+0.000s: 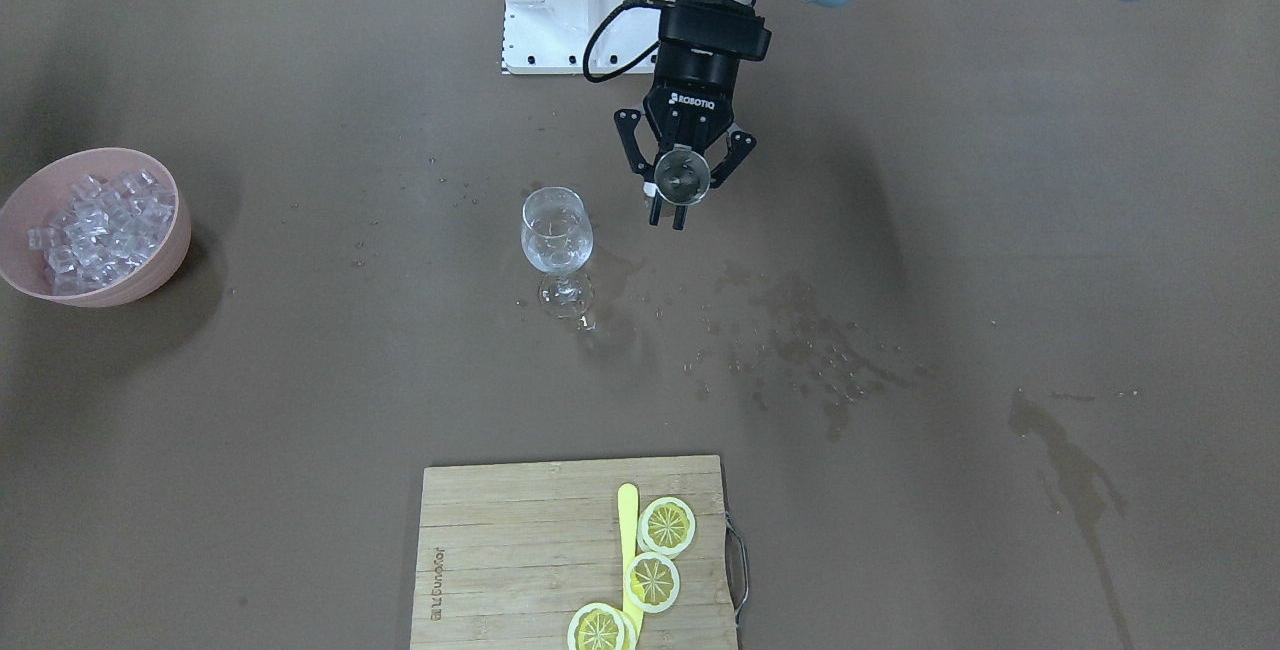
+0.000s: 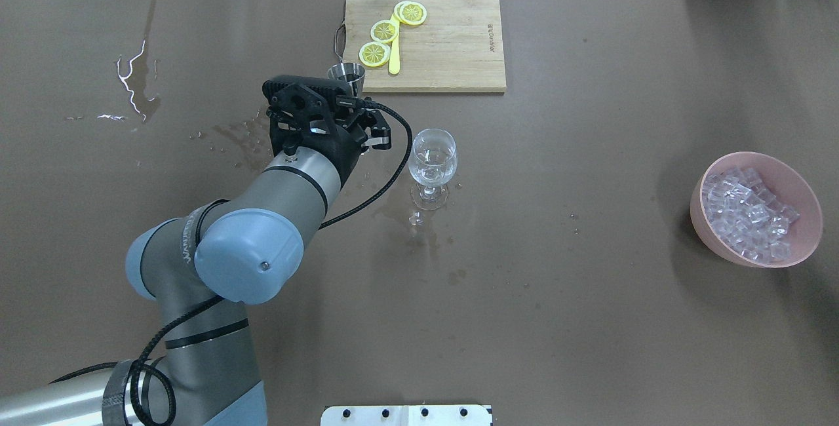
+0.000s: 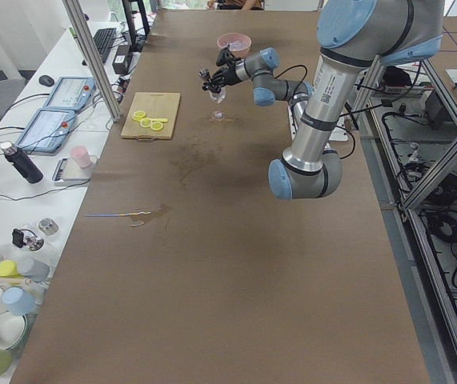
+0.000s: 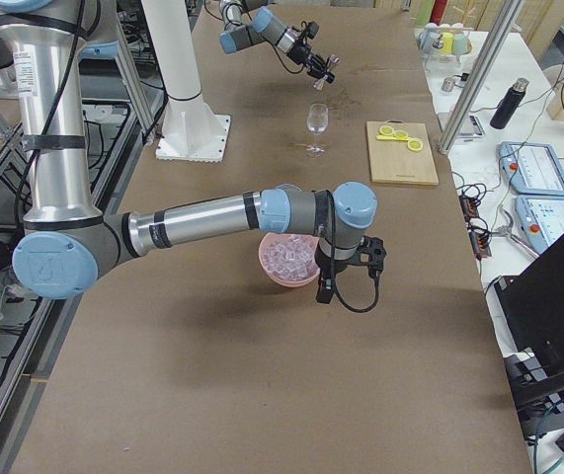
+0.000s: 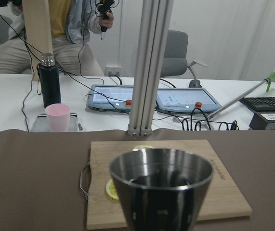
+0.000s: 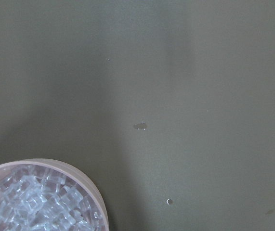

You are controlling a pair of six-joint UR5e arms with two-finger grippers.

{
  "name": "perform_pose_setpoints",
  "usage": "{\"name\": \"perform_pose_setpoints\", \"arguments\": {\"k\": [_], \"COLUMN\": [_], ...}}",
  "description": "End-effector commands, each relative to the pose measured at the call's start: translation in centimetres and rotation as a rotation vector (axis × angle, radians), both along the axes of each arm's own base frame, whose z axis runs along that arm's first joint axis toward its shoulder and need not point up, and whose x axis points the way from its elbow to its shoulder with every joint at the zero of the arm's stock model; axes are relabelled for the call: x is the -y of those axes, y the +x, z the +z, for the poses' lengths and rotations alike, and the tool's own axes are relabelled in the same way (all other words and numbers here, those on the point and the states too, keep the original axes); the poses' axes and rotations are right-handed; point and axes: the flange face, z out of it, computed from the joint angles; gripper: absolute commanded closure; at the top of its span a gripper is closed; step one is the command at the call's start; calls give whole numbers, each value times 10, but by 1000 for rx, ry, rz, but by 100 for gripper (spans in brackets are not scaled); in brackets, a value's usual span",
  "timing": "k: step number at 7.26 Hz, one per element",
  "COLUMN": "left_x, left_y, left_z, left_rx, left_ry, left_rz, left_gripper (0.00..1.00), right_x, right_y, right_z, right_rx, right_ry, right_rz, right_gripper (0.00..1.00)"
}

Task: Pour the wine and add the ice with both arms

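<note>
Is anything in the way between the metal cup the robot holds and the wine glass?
No, nothing visible. The left gripper holds the metal cup beside the wine glass, only air between them.

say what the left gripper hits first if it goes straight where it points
Carrying the jigger, it likely passes over the cutting board and meets the aluminium post; depth unclear.
</note>
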Motion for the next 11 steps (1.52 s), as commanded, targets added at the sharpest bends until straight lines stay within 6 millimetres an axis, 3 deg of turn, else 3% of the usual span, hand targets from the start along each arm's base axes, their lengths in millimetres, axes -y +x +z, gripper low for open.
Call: {"name": "perform_pose_setpoints", "arguments": {"k": [1, 4, 5, 8, 11], "left_x": [-9, -33, -38, -45, -40], "left_y": [12, 27, 26, 31, 34], "left_z": [-35, -35, -44, -78, -81], "left_rx": [30, 61, 51, 119, 187], "left_ry": [-26, -65, -78, -122, -129], "left_rz": [61, 176, 228, 313, 383], "left_gripper": [100, 100, 100, 100, 100], "right_x": [1, 1, 1, 1, 1], "right_y": [0, 0, 0, 0, 0], "right_z": [3, 2, 3, 6, 6], "right_rx": [-8, -2, -5, -4, -4], "right_ry": [-4, -5, -7, -18, -18], "right_rz": [-1, 0, 1, 6, 6], "right_gripper": [0, 0, 0, 0, 0]}}
